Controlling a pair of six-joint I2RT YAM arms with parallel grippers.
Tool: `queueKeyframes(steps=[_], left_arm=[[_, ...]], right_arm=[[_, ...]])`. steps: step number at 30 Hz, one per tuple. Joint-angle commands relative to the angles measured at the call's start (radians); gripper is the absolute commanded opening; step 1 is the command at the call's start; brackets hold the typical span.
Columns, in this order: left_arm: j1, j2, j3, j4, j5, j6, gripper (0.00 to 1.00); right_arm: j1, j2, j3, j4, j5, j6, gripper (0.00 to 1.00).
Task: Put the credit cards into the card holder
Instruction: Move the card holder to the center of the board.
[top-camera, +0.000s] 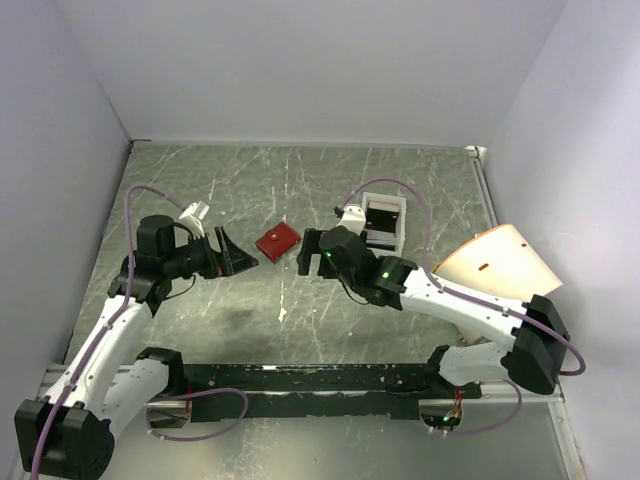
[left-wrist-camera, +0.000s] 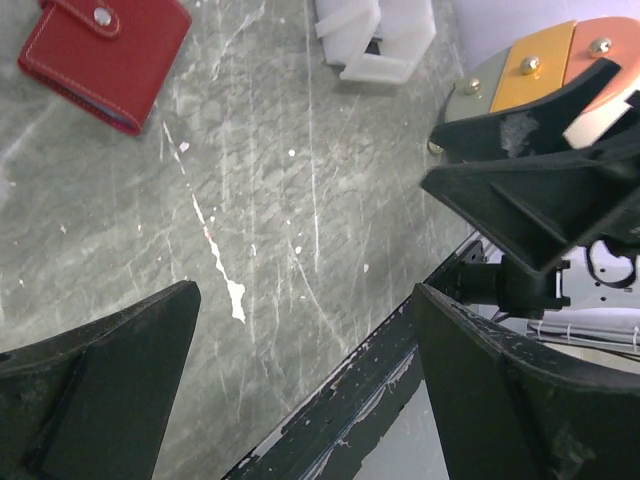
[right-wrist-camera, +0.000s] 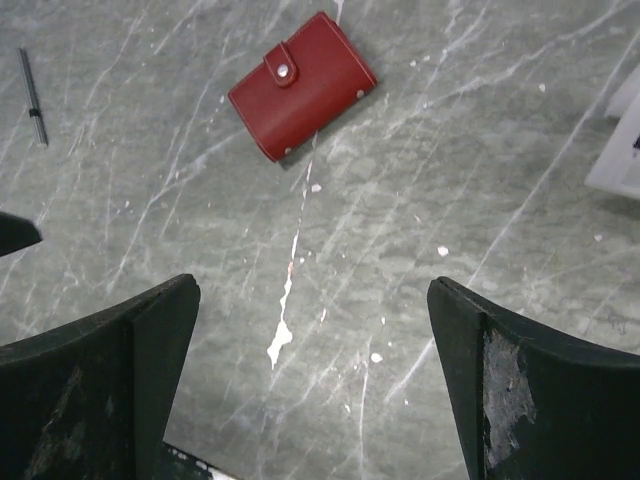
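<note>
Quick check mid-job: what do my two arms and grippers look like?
The left arm and right arm have white links, black joints and a looping lilac cable. Green lights glow on the right arm. The left gripper and right gripper have black wedge-shaped fingers, scuffed whitish.

No writing is legible anywhere; dark marks on the white box (right-wrist-camera: 618, 150) are too small to read.
</note>
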Motion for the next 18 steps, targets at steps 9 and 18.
queueKeyframes(steps=[9,18], left_arm=[[0.01,-0.196,0.201,-0.315,-0.153,0.117,0.98],[0.01,-0.342,0.243,-0.413,-0.263,0.098,0.95]], right_arm=[[-0.008,0.404,0.343,0.005,0.246,-0.135,0.98],[-0.032,0.701,0.546,0.098,0.184,-0.332,0.7]])
